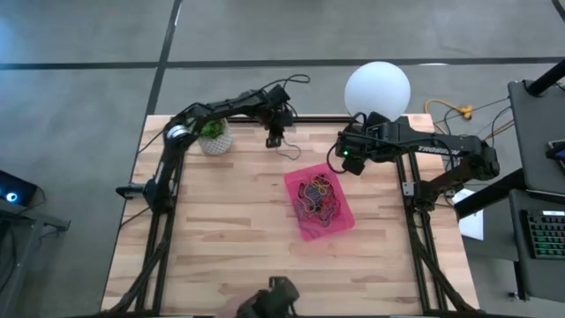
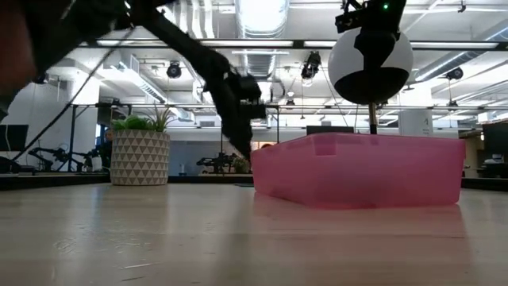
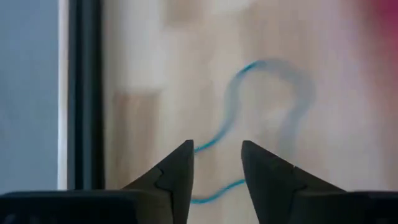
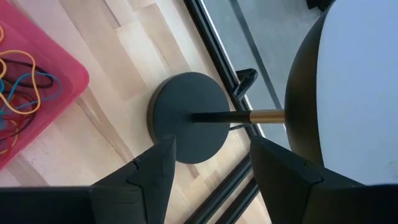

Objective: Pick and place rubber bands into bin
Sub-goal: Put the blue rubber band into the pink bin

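Observation:
A thin blue rubber band (image 3: 233, 106) lies loose on the wooden table near the far edge, also seen in the high view (image 1: 290, 151). My left gripper (image 3: 216, 144) hovers over it, open, fingers pointing down, with part of the loop showing in the gap between them. The pink bin (image 1: 319, 203) sits at the table's middle and holds several rubber bands (image 1: 318, 193) in orange, blue and dark colours. My right gripper (image 4: 211, 140) is open above the table between the bin's far right corner (image 4: 37, 87) and a lamp base, touching nothing.
A lamp with a white globe (image 1: 377, 87) stands on a black round base (image 4: 186, 118) at the far edge, close to my right gripper. A white patterned pot with a green plant (image 1: 213, 135) stands at the far left. Bare wood lies on the near half of the table.

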